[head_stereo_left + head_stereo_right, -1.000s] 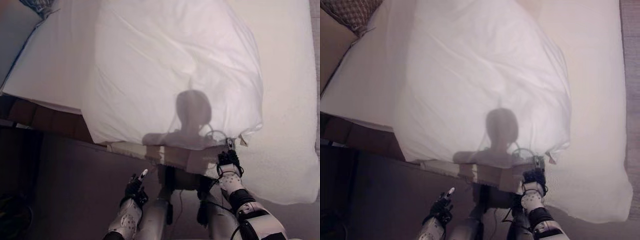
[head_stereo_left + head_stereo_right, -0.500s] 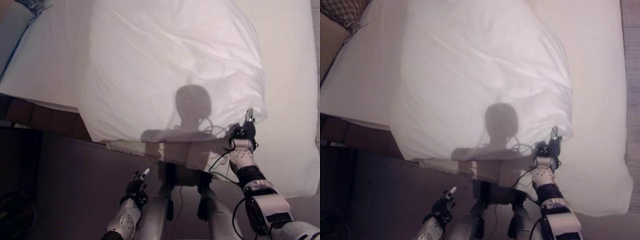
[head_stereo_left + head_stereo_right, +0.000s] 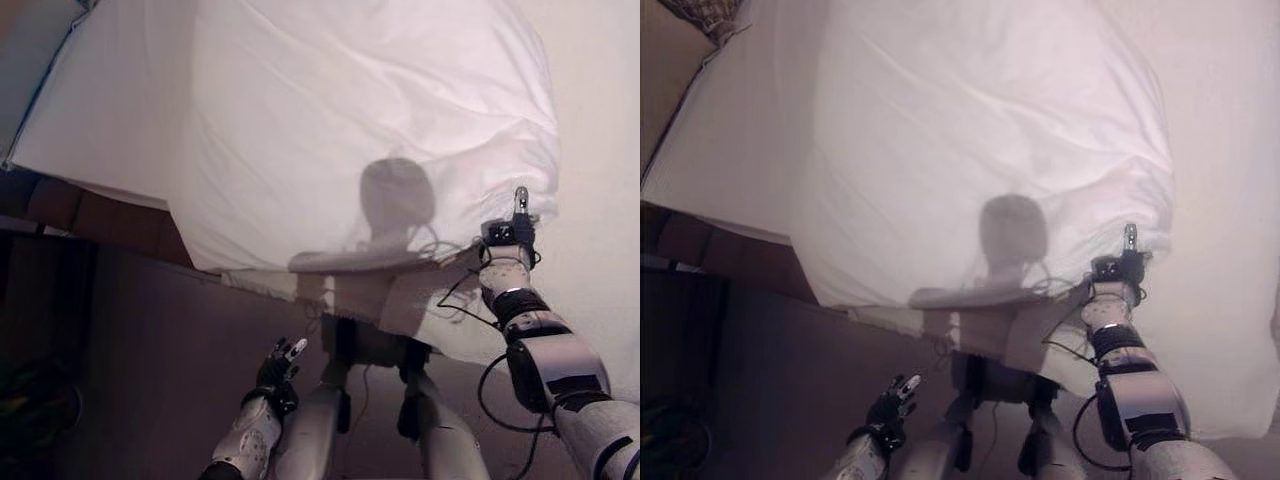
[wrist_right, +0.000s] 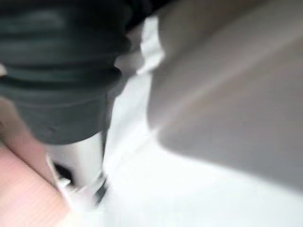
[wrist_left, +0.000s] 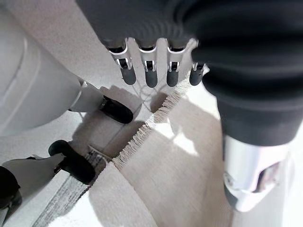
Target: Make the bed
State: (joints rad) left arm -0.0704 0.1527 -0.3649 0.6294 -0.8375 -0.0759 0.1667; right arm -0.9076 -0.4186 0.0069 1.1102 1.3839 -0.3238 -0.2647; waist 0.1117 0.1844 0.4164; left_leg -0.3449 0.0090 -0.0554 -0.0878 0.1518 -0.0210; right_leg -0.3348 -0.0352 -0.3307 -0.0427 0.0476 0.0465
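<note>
One big white duvet (image 3: 360, 130) lies on the bed (image 3: 600, 150), its near edge hanging over the side. The right hand (image 3: 508, 238) is up at that edge; its fingers cannot be made out. The left hand (image 3: 280, 365) hangs low over the floor (image 3: 150, 340), fingers loose and holding nothing.

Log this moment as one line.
task: make bed | right hand: at near corner of white duvet, grip unclear | left hand: open, low over the floor | bed: duvet rumpled, unfinished
</note>
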